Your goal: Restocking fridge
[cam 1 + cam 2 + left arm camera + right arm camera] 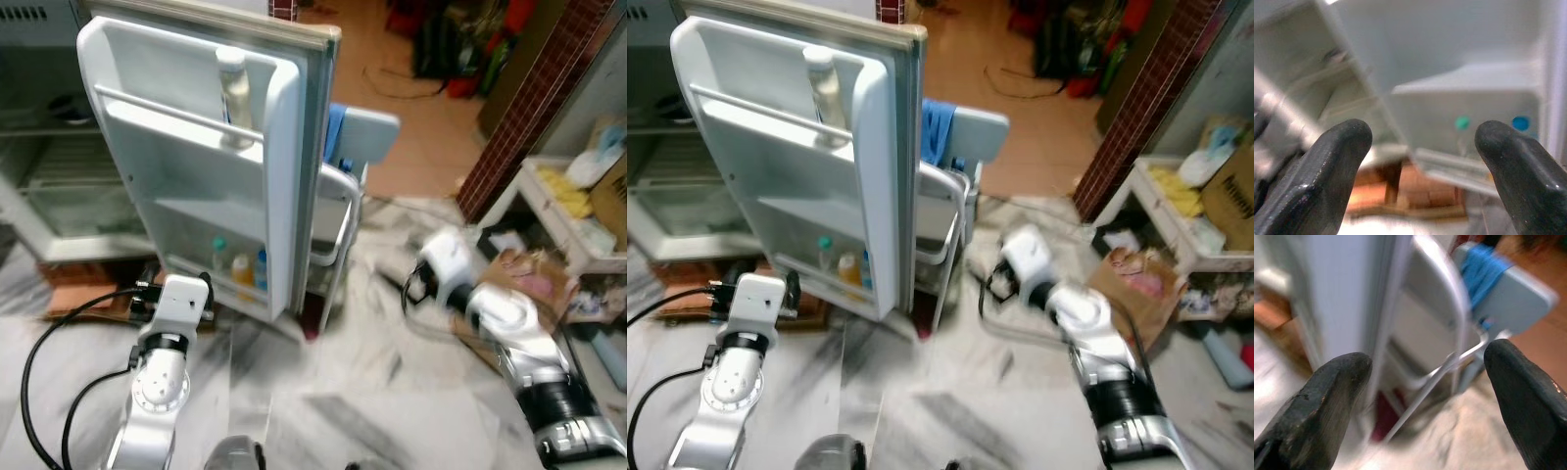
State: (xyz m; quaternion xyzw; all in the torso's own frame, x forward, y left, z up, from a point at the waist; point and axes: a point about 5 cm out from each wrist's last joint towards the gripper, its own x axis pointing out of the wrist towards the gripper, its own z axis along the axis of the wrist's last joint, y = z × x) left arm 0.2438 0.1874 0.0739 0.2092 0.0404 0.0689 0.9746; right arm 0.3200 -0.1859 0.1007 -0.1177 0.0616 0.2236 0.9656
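The small white fridge door (211, 147) stands wide open, and the fridge body (59, 186) with its see-through shelves sits to the left of it. A tall pale bottle with a white cap (235, 98) stands on the top door shelf. Three little bottles (240, 266) wait on the bottom door shelf — one has a green cap and one is blue.

The left gripper (1420, 161) hangs low in front of the door, close to the bottom shelf. Its two black fingers (1332, 161) are spread wide apart and hold nothing. The right gripper (1425, 396) is out to the right, pointed at a grey folding chair with a blue cloth on it (950, 147) just behind the door. Its fingers are spread wide too, with nothing between them.

Neither gripper has any food or drink to put away, so I think the restocking has not really started.

What could go wrong? The picture is blurry, so the robot seems to be moving. If it swings its right arm, it could bump the chair or push the door. A bumped door could knock the tall bottle over — it stands near the rail. The black cable (49, 382) on the left arm could also catch on the door.
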